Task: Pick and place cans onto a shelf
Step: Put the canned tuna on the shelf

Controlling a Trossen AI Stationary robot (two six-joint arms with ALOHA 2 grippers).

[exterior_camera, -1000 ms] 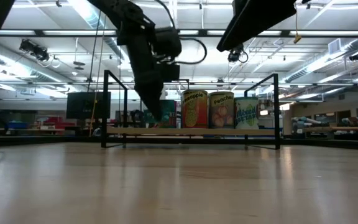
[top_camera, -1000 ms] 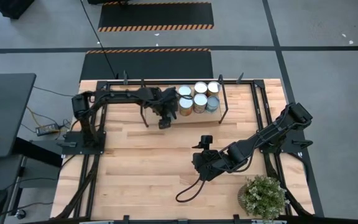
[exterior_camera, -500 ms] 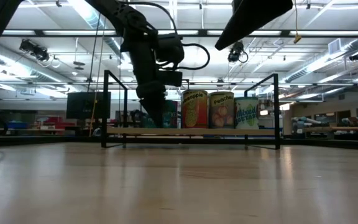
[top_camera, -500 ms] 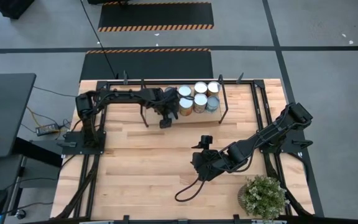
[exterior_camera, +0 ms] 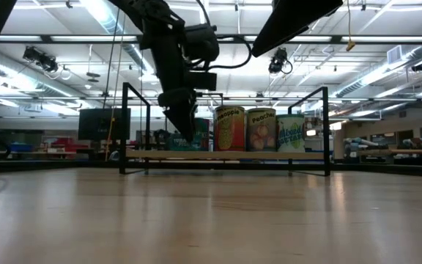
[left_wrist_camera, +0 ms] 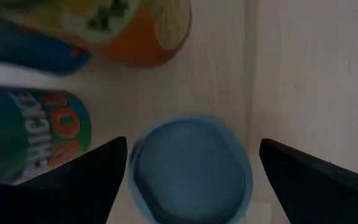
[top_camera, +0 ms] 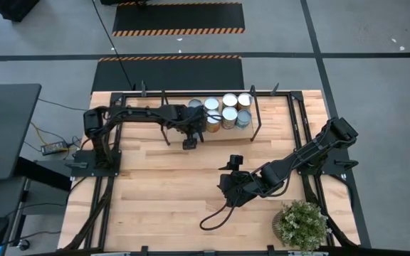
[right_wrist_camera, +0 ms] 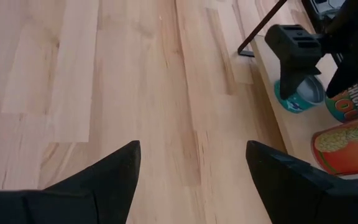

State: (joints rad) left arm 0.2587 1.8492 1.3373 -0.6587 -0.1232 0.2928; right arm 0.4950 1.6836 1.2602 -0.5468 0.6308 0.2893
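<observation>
Several cans [top_camera: 226, 110] stand upright in two rows on the shelf [exterior_camera: 226, 155], at the table's far edge. A low blue-topped can [left_wrist_camera: 191, 168] stands at the left end of the near row, beside a pineapple can [right_wrist_camera: 347, 146] and a chicken can [left_wrist_camera: 36, 134]. My left gripper [top_camera: 193, 121] hovers over it, pointing steeply down. It is open, with one finger on either side of the blue top and a gap on both sides. My right gripper [top_camera: 228, 190] waits above the bare tabletop nearer the middle, open [right_wrist_camera: 191, 146] and with nothing between its fingers.
A bushy potted plant [top_camera: 301, 224] stands at the near right corner. A black cable loop [top_camera: 216, 213] hangs below the right arm. The shelf's black upright rods [exterior_camera: 127, 128] stand at its ends. Bare wooden tabletop [top_camera: 162, 185] lies between the shelf and the near edge.
My left gripper has rolled a little about its own line while staying over the left end of the cans. The chicken can's top at the far left of the group, covered by the gripper a second ago, now shows in the high view. The cans have not moved.
</observation>
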